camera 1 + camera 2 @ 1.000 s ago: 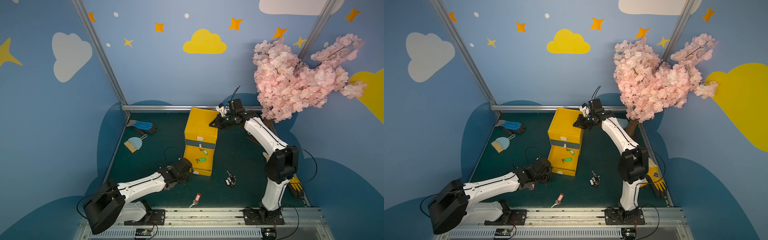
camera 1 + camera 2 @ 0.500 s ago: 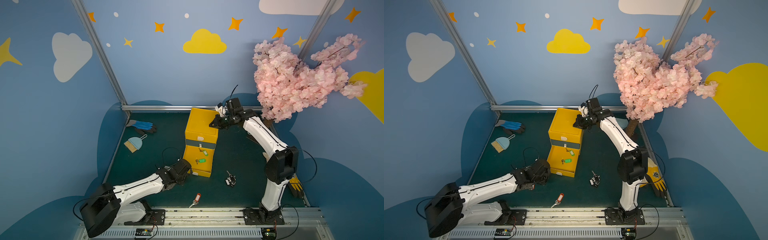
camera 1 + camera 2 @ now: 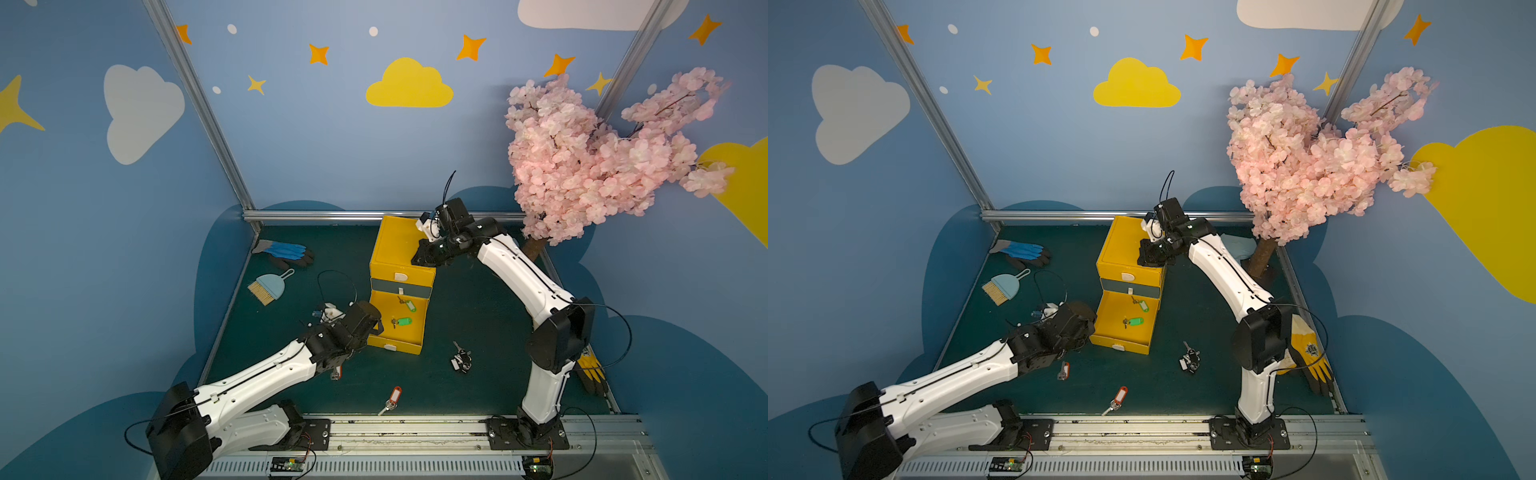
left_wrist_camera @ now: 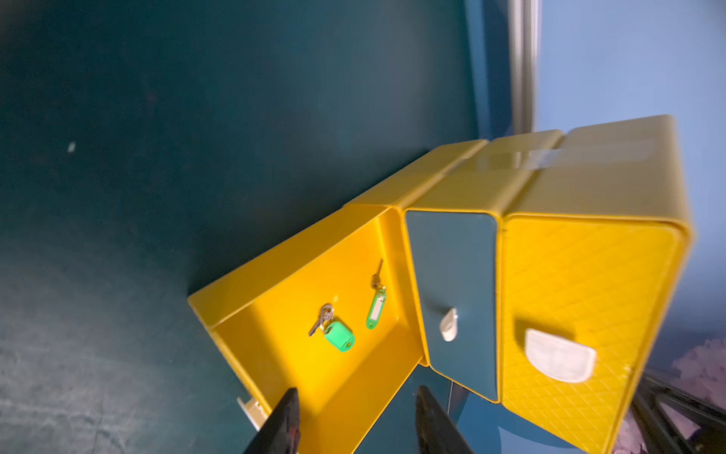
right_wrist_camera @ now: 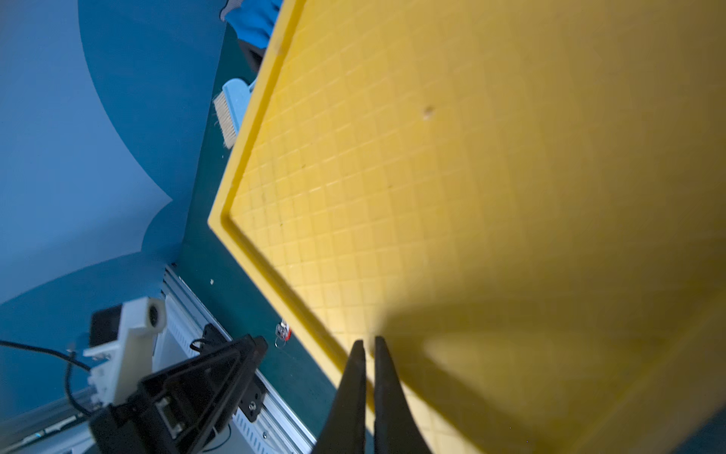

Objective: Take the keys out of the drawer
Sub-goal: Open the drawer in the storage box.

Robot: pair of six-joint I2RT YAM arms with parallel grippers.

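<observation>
1. Two arms reached in: the left gripper (image 4: 357, 391) hovered low by the front corner of the open yellow plastic drawer (image 4: 283, 275), fingers (image 4: 288, 412) apart, empty.
2. The right gripper (image 5: 368, 342), its tips almost together on nothing, pointed down at the gridded top of the yellow plastic cabinet (image 5: 471, 157).
3. Two green-tagged silver keys (image 4: 338, 334) lay in the drawer just beyond the left fingers, the slimmer one lengthwise away from them.
</observation>
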